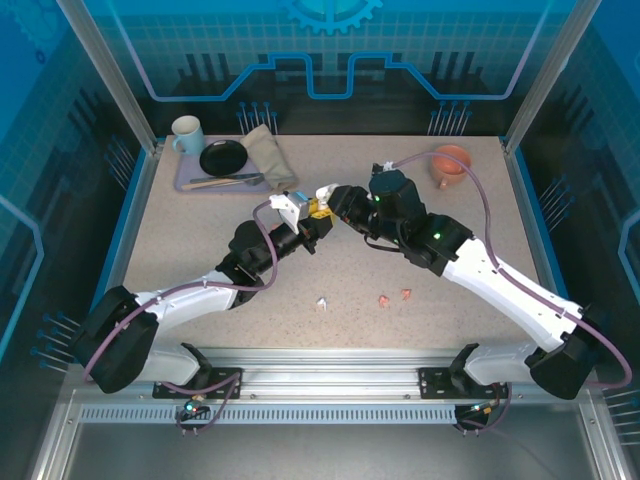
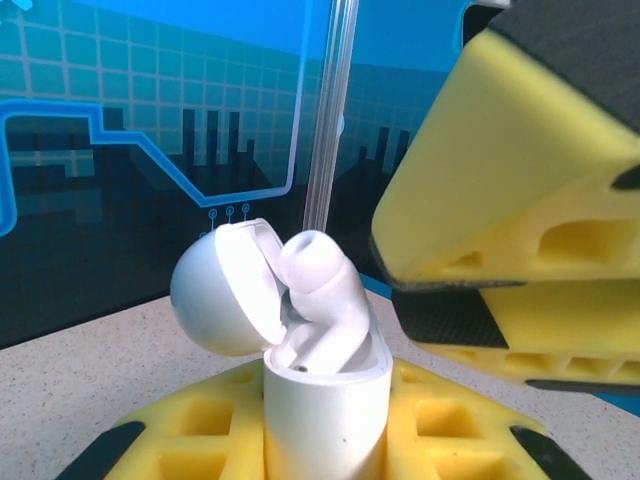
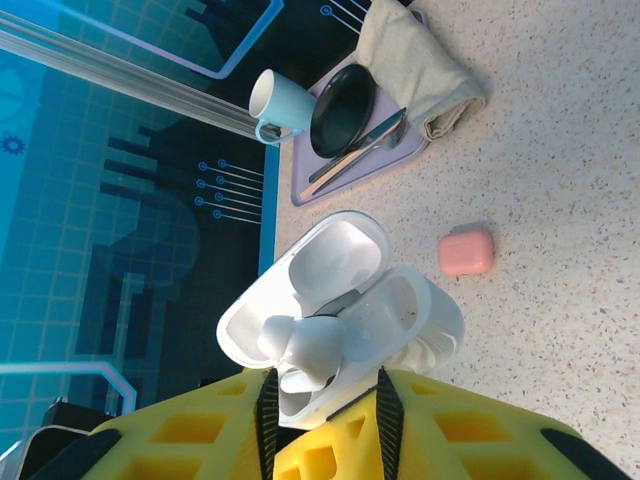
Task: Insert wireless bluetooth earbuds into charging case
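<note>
Your left claw point(image 2: 325, 435) clamps the case point(image 2: 325, 400) upright, lid open, as a steady socket. A white earbud point(image 2: 318, 290) sits tilted in it, not fully down. Your right claw point(image 2: 392, 286) is narrow, just beside the earbud — I cannot tell whether it grips.

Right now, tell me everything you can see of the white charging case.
The white charging case is glossy, rounded plastic, clamped upright by its base in the left gripper. Its hinged lid is swung open to one side. A white earbud sits in the opening, tilted and protruding, not seated. The right gripper has its fingertips close beside that earbud; contact cannot be told.
</note>
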### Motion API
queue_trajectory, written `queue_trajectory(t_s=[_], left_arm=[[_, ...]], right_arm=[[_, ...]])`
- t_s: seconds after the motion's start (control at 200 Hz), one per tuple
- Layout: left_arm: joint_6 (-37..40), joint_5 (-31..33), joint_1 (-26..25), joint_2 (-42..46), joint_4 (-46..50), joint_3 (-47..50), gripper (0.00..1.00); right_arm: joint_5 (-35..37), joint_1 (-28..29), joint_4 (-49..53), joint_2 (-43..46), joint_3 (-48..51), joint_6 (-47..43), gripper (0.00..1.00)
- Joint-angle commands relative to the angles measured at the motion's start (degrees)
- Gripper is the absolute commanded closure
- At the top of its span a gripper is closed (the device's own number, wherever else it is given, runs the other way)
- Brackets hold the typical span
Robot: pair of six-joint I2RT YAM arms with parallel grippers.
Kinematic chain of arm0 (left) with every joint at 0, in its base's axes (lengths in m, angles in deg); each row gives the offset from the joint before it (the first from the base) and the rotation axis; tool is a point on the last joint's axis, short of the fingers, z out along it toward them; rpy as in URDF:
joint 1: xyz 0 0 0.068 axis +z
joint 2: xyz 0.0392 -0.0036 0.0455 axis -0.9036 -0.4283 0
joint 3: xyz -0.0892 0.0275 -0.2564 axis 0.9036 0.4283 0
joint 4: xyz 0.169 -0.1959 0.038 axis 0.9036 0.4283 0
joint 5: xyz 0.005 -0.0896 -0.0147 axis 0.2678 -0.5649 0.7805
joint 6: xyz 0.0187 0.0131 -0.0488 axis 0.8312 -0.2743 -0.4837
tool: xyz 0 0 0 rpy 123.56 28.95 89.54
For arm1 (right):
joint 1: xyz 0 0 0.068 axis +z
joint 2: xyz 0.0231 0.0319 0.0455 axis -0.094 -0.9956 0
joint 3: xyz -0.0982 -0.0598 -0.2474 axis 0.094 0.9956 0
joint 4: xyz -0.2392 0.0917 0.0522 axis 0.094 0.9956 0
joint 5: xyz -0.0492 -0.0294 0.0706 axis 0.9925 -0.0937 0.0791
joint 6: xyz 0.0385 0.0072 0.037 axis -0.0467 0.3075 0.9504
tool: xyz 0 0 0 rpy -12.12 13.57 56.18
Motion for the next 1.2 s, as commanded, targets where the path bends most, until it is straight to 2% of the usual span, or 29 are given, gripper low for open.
queue_trajectory(t_s=[0.0,0.21,0.585,1.196], left_arm=[[0.2,-0.5,-0.4,0.4,-3.8,0.2,1.00],[0.3,-0.6,-0.3,0.7,-3.5,0.4,1.00],[0.3,-0.7,-0.3,0.7,-3.7,0.6,1.00],[0.8,-0.9,-0.3,1.8,-2.8,0.4,1.00]], right_arm=[[0.2,0.0,1.8,0.9,-2.1,-3.3,0.65],[-2.8,-0.4,1.2,-1.1,-3.8,-7.0,0.65],[-3.1,0.1,6.0,-5.8,-10.1,-14.5,0.64],[4.6,2.3,11.0,-6.0,-10.3,-21.1,0.65]])
